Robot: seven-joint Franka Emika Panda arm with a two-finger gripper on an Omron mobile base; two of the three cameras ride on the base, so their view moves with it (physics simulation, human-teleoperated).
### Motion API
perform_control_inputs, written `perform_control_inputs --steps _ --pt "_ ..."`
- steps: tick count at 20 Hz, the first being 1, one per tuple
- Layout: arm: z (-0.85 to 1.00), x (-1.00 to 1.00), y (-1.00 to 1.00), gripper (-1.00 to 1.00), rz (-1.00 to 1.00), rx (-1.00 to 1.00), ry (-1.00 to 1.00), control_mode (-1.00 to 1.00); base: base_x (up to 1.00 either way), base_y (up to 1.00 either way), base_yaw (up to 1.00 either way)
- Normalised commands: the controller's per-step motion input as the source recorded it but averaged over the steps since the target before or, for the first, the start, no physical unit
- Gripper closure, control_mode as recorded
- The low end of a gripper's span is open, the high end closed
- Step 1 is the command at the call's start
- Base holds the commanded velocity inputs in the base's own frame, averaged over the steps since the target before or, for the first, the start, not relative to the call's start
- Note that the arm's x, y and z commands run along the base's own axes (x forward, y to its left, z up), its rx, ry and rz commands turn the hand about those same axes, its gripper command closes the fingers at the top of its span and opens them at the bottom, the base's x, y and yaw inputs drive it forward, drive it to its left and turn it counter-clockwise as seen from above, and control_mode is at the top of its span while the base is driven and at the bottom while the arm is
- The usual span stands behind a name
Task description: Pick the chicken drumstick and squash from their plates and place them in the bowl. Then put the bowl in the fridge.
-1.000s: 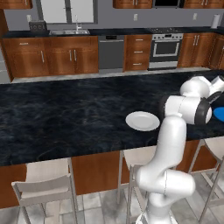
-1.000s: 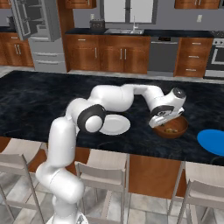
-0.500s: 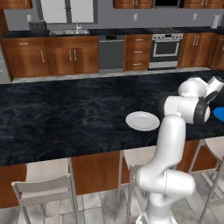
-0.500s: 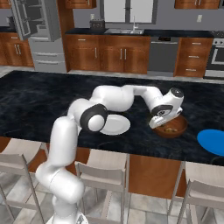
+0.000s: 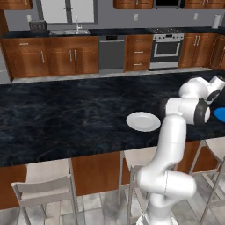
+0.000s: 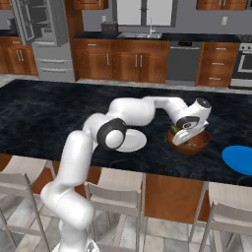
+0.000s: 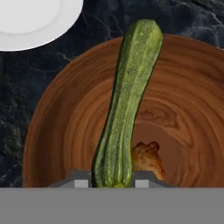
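1. Over the bowl point(image 7: 57, 131), near the counter's front edge at its right end, my claw point(image 6: 187, 134) is clenched on the squash point(image 7: 124, 105); compared with a second ago my arm has barely shifted and the grip is unchanged.
2. Meaning, by my judgement: the carry is done and only the release into the bowl is outstanding.
3. Squash: held at one end between my fingertips point(image 7: 78, 179), its length reaching out across the bowl's hollow, above the wood, not resting on it.
4. Chicken drumstick point(image 7: 146, 158): already on the bowl's floor, just beside my claw.
5. White plate point(image 6: 132, 141): bare, just left of the bowl.
6. Blue plate point(image 6: 238, 160): bare, right of the bowl at the counter's front edge.
7. Fridge point(image 6: 42, 29): far left, door open; bowl not yet there.
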Motion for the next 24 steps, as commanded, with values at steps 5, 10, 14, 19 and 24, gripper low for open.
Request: perform_control_inputs --steps 5,10,14,19,24 --pt "-0.07 -0.01 -0.22 1.00 0.09 0.09 0.00 -1.00 0.00 0.00 0.00" --pt "0.02 -0.02 -0.07 -1.00 0.06 0.13 0.00 -1.00 0.00 0.00 0.00" --pt "0.13 0.00 -0.01 -1.00 0.00 0.07 0.00 -1.00 0.00 0.00 0.00" --pt "0.29 -0.04 0.01 -1.00 0.00 0.00 0.00 -1.00 0.00 0.00 0.00" --pt "0.24 -0.31 0.27 -1.00 0.00 -0.02 0.00 -1.00 0.00 0.00 0.00"
